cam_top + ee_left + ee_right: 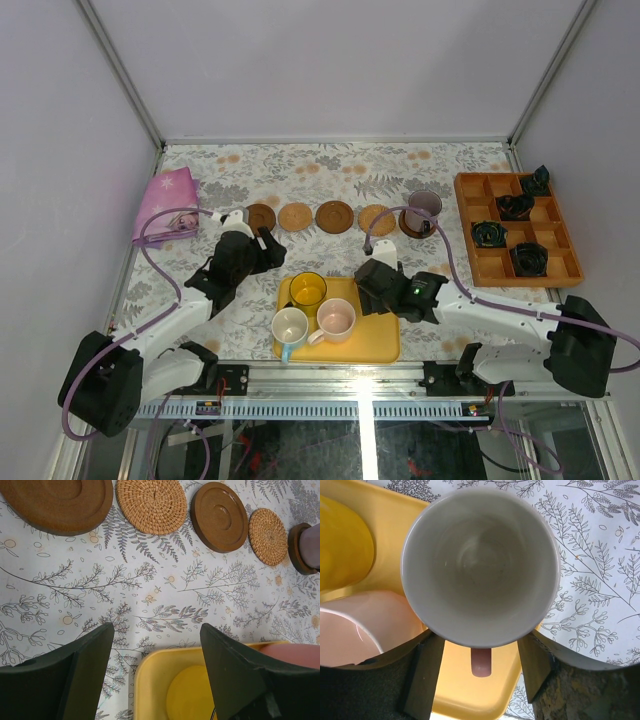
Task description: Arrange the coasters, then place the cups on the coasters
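Judging by the row already laid out beyond the yellow tray, done with arranging and on to the placing step. Beyond the tray's far edge: five coasters side by side on the desk, none touching, dark and tan by turns. Beyond the tray's far right corner: grey-purple cup already seated on the end coaster.

At the tray's far right corner, right tool down over a pale cup, one finger on each side, mouth up, pinkish handle toward the wrist. Cannot tell whether clenched on it or merely flanking it, with contact hidden under the rim. Cannot tell either whether lifted off the tray.

Just beyond the tray's far left corner, left tool released, nothing between its fingers, hovering over bare desk short of the row.

Also on the tray: yellow cup at the far left, white cup at the near left, pink cup just beside it toward the middle.

Next, probably: make sure of a firm hold, raise straight up clear of the yellow and pink neighbours, carry beyond the tray's far edge to the free tan coaster, set down centred. Calls for care not to nudge the grey-purple cup next door.
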Controlling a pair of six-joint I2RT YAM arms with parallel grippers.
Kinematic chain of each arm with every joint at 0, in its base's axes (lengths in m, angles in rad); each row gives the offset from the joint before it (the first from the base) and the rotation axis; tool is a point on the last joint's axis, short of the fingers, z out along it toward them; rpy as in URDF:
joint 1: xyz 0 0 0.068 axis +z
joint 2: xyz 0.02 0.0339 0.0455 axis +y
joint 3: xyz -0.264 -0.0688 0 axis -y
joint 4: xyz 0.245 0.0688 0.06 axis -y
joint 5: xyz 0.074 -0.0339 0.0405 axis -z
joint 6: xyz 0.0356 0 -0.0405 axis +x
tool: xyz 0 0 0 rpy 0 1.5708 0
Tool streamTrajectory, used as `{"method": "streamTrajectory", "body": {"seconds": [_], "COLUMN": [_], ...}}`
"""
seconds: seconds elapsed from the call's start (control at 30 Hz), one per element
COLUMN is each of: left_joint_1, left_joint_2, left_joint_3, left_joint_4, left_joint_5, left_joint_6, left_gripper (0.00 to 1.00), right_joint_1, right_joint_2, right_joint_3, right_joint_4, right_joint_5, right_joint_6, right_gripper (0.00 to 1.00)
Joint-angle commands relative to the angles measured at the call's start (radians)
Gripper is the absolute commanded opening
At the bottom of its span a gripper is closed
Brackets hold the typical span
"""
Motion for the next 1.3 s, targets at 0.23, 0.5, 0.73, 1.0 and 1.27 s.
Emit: {"method": "streamTrajectory", "body": {"seconds": [0.23, 0.5, 0.73, 1.0, 1.27], "left_joint_1": [-0.006, -0.006, -0.006, -0.005, -0.006], "left_joint_2": [-0.013, -0.012, -0.016, -0.030, -0.016], "left_joint_3": [-0.012, -0.014, -0.016, -0.017, -0.014], "left_joint_4": [0.015, 0.016, 0.017, 0.012, 0.015], "left_joint_5": [-0.024, -0.027, -0.026, -0.037, -0.047], "left_joint_6": [0.009, 0.006, 0.004, 0.007, 0.012], "left_gripper": [0.70, 0.70, 0.70, 0.70, 0.70], "right_joint_1": [0.008, 0.008, 0.008, 0.008, -0.040], "right_joint_2": [0.049, 0.065, 0.064, 0.014, 0.027], "right_joint_3": [0.026, 0.034, 0.044, 0.107, 0.180], "right_joint_4": [0.041, 0.025, 0.023, 0.061, 0.147], "right_joint_5": [0.035, 0.043, 0.068, 0.205, 0.344], "right_joint_6": [-0.003, -0.003, -0.016, -0.044, -0.144], "right_gripper": [0.58, 0.23, 0.00, 0.00, 0.00]}}
